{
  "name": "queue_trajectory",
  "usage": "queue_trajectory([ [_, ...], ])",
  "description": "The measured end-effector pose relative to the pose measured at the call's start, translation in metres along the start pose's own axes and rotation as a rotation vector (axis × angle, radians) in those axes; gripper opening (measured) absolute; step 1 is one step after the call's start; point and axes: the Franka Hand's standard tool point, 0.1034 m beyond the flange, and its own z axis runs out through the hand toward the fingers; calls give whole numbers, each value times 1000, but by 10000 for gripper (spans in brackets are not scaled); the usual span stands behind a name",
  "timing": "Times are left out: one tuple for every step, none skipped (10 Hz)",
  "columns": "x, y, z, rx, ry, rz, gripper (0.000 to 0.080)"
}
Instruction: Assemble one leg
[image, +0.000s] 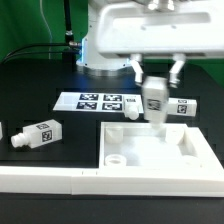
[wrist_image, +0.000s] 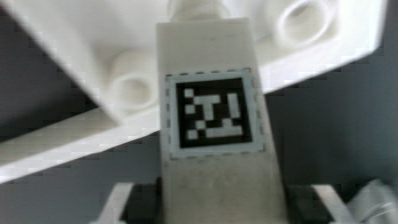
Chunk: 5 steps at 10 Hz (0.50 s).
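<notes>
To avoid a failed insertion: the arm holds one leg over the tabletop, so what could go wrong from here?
1. In the wrist view the leg lies between two holes of the tabletop, so its peg may miss.
2. The end effector grips only one end; the leg might tilt on contact.

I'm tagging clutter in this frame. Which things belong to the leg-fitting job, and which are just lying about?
In the job: held leg, tool gripping it, tabletop with corner holes.
Lying about: spare leg at the exterior view's left, spare leg at its right, marker board, border rail.
</notes>
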Motion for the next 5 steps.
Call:
queue_trajectory([
  [1, -11, -3, 24, 49, -98, 287],
  [-2, -12, -5, 37, 107, -158, 287],
  [-15, -1, -4, 3, 64, -25, 287],
  [-11, -6, -7, 10, 87, -70, 287],
  [-12, -2, -3, 4, 125, -76, 287],
])
